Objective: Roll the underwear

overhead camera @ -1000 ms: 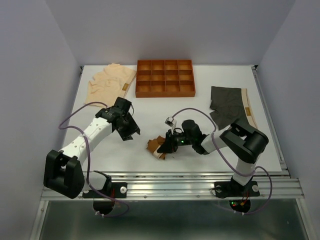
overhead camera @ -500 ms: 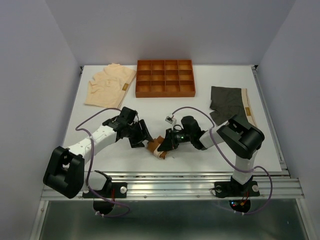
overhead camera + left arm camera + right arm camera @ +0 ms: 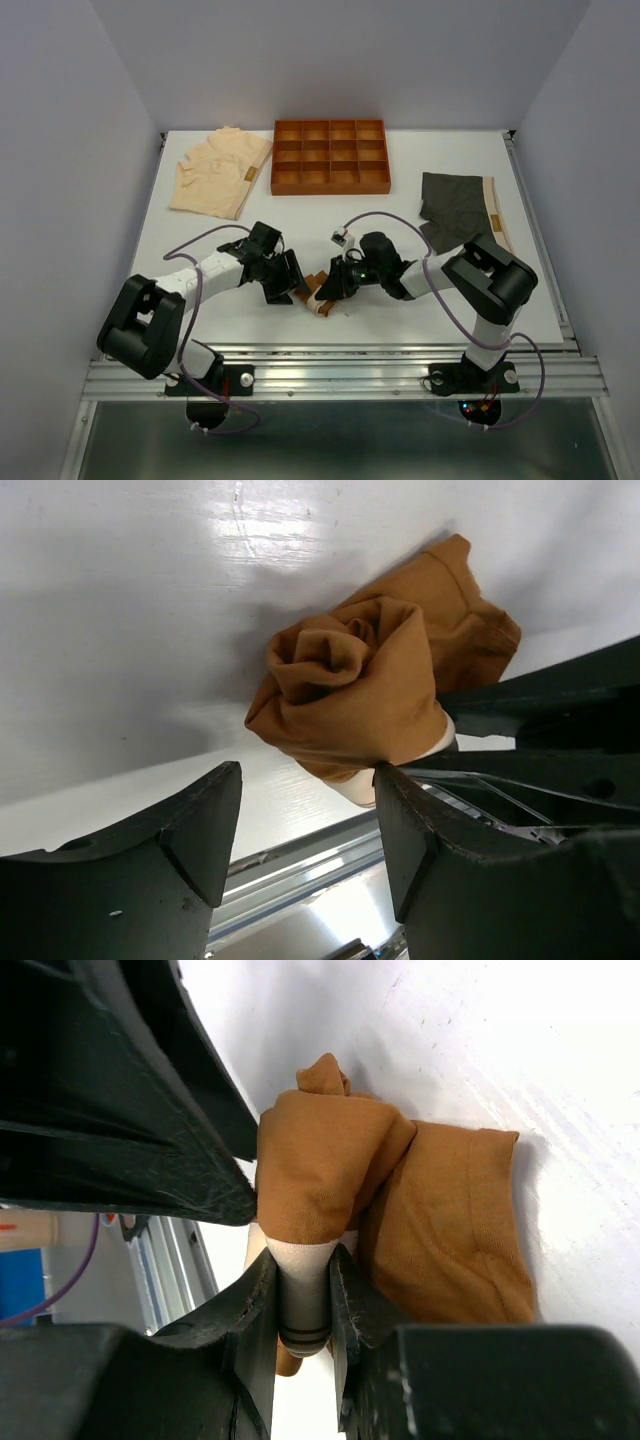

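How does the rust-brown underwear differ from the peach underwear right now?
The rust-brown underwear is bunched into a tight roll; the peach underwear lies spread flat. The rust-brown one sits near the front edge, the peach one at the far left. The right gripper pinches the rust-brown one at its cream waistband; nothing touches the peach one. Both are soft fabric on the white table.

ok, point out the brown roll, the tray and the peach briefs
rust-brown underwear (image 3: 360,695), left wrist view, rolled-up end.
tray (image 3: 330,188), top view, near wall.
peach underwear (image 3: 215,175), top view, middle of the fabric.
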Action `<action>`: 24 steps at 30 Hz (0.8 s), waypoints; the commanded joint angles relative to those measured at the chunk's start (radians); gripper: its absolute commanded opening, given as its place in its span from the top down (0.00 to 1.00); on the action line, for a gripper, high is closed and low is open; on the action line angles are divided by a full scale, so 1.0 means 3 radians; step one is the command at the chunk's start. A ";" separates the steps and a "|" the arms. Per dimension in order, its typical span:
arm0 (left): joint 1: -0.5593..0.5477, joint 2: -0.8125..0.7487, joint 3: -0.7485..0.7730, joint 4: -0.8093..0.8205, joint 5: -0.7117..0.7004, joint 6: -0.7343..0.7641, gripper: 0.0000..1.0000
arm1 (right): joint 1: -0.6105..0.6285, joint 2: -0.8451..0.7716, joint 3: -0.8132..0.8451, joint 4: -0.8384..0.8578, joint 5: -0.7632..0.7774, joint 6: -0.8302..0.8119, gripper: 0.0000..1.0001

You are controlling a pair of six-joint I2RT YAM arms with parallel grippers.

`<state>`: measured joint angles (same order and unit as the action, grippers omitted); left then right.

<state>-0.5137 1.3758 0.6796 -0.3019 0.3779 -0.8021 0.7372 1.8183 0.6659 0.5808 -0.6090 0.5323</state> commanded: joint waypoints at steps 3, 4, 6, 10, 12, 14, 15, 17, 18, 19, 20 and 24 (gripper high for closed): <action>-0.0037 0.0205 0.0005 0.0193 -0.0017 -0.0052 0.35 | -0.0044 0.0208 -0.0215 -0.1010 0.0910 -0.0726 0.84; -0.0037 0.0220 0.0010 0.0199 -0.0017 -0.0052 0.37 | -0.0044 0.0208 -0.0215 -0.1026 0.0915 -0.0767 0.84; -0.0031 0.0195 -0.0025 0.0193 -0.0083 -0.0118 0.37 | -0.0044 0.0228 -0.0200 -0.1066 0.0946 -0.0859 0.84; -0.0031 0.0103 -0.0041 0.0377 -0.0068 -0.0174 0.37 | 0.0017 0.0305 -0.0164 -0.1108 0.0956 -0.0915 0.85; -0.0026 0.0072 -0.0051 0.0433 -0.0073 -0.0190 0.37 | 0.0017 0.0336 -0.0159 -0.1098 0.0951 -0.0905 0.85; -0.0031 0.0067 -0.0082 0.0485 -0.0109 -0.0226 0.37 | 0.0017 0.0336 -0.0164 -0.1067 0.0931 -0.0900 0.85; -0.0026 0.0057 -0.0107 0.0505 -0.0129 -0.0241 0.37 | 0.0017 0.0331 -0.0174 -0.1067 0.0951 -0.0895 0.85; -0.0026 0.0042 -0.0148 0.0556 -0.0150 -0.0282 0.37 | 0.0017 0.0325 -0.0189 -0.1067 0.0977 -0.0900 0.85; -0.0026 0.0031 -0.0169 0.0572 -0.0175 -0.0302 0.37 | 0.0017 0.0325 -0.0195 -0.1067 0.0972 -0.0905 0.85; -0.0026 0.0026 -0.0204 0.0602 -0.0181 -0.0318 0.37 | 0.0017 0.0331 -0.0195 -0.1062 0.0951 -0.0905 0.85; -0.0021 0.0031 -0.0225 0.0658 -0.0196 -0.0363 0.37 | 0.0017 0.0336 -0.0195 -0.1057 0.0931 -0.0905 0.85; -0.0031 0.0062 -0.0251 0.0720 -0.0298 -0.0405 0.65 | 0.0017 0.0321 -0.0200 -0.1005 0.0798 -0.0926 0.84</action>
<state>-0.5179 1.4052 0.6201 -0.1509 0.3565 -0.9016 0.7410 1.8133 0.6792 0.5613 -0.5877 0.4023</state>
